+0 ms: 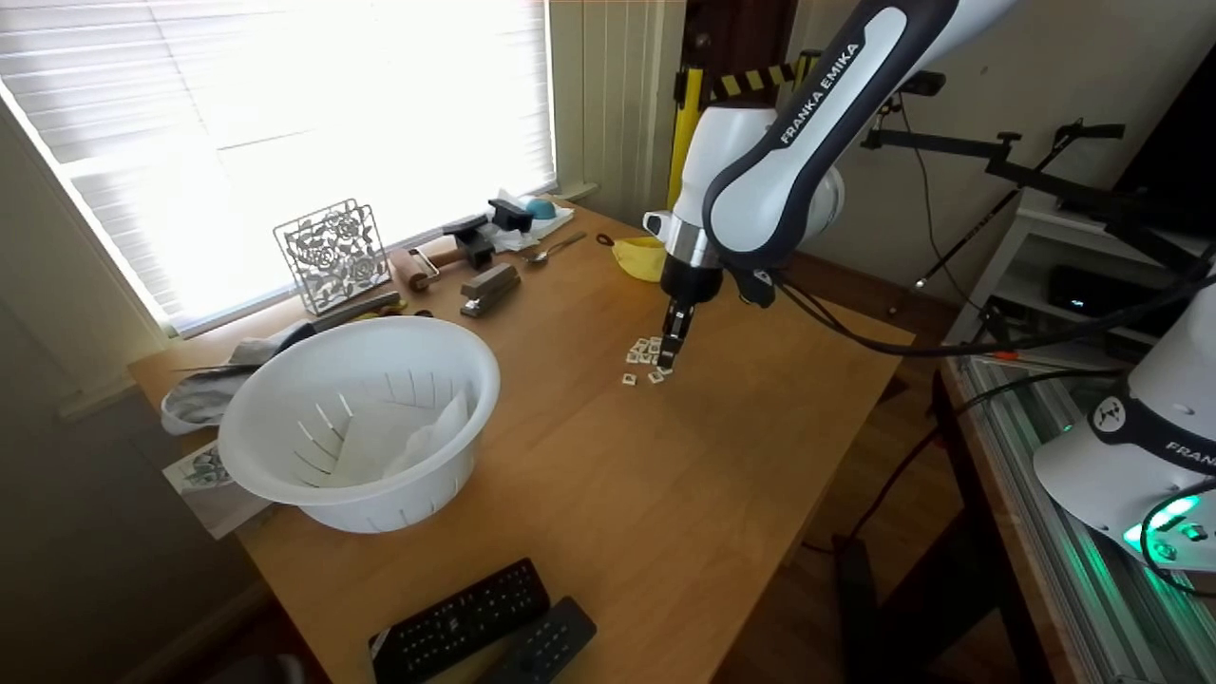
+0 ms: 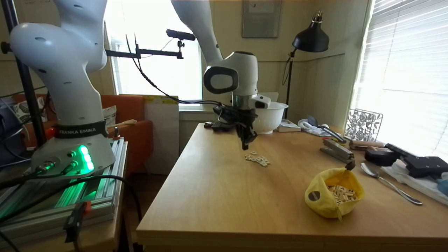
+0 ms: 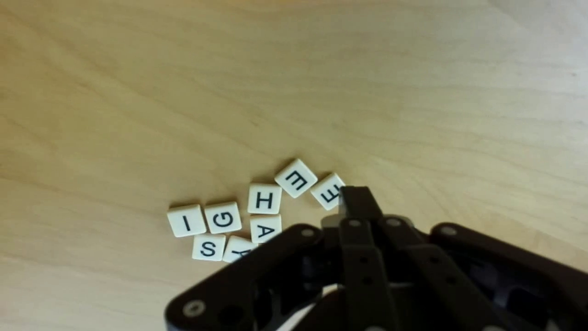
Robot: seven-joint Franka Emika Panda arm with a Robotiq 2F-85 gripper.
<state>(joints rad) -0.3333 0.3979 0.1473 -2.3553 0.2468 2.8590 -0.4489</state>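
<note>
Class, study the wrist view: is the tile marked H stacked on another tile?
No, the H tile lies flat on the table, beside the A tile.

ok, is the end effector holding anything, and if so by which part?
Nothing held: the end effector is shut, with nothing visible in its grip. The nearby tiles lie on the table.

A: What does the gripper [image 3: 360, 200] look like?
B: Black, with round grey screws [image 3: 194, 308] dotting its links [image 3: 250, 270].
A: And just above it?
B: Looping black cables [image 2: 227, 113], then a silvery collar [image 2: 242, 101]; higher up, rounded white arm shells [image 2: 247, 75] with black trim [image 1: 757, 256] and capital FRANKA EMIKA lettering [image 1: 822, 92].
A: Farthest from the gripper?
B: A white base [image 2: 68, 145] with a black lettered band [image 2: 77, 130] and glowing green lights [image 2: 86, 158].
</note>
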